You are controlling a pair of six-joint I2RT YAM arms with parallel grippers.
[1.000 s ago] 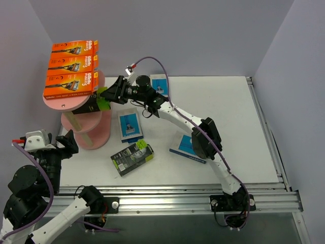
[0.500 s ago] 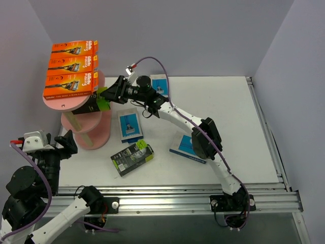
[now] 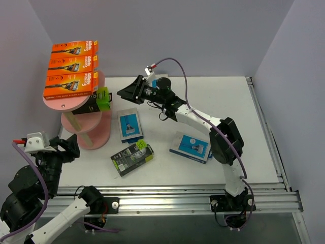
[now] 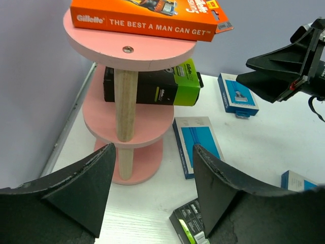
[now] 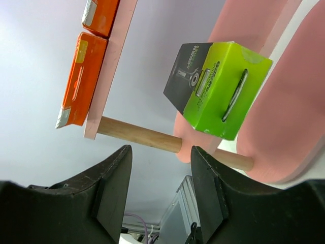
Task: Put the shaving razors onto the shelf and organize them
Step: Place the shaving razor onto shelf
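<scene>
- Right gripper point(image 3: 122, 93): jaws spread, holding nothing. It hangs just beside the middle board of the tall pink stand of oval boards on wooden posts point(image 3: 60, 104), not touching it.
- Left gripper point(image 3: 70, 147): fingers wide apart and empty, high above the table, its camera facing the stand.
- Top board: 3 orange razor packs point(image 3: 72, 63) in a row, filling most of it.
- Middle board: 1 black pack with a lime-green end point(image 3: 95, 101) lies flat, its green end overhanging the rim toward the right gripper.
- On the white table point(image 3: 244, 117): a second black-and-lime pack point(image 3: 132, 157), a blue-and-grey pack just beside the stand point(image 3: 130, 124), another further right point(image 3: 190, 146) and a third at the far side point(image 4: 237, 95).
- Tally: 4 shelved, 4 to go.
- Step in hand, as I read it: get the right arm clear of the stand, then fetch the next pack.
- To do it well:
  - Draw the jaws back level and straight, since a sideways brush on that overhanging green end could skew or tip the pack.
  - The second black-and-lime pack is the sensible next pick; it belongs beside its match.
  - Pinch it across the narrow sides, bring it in low under the top board, and keep off the wooden post.
</scene>
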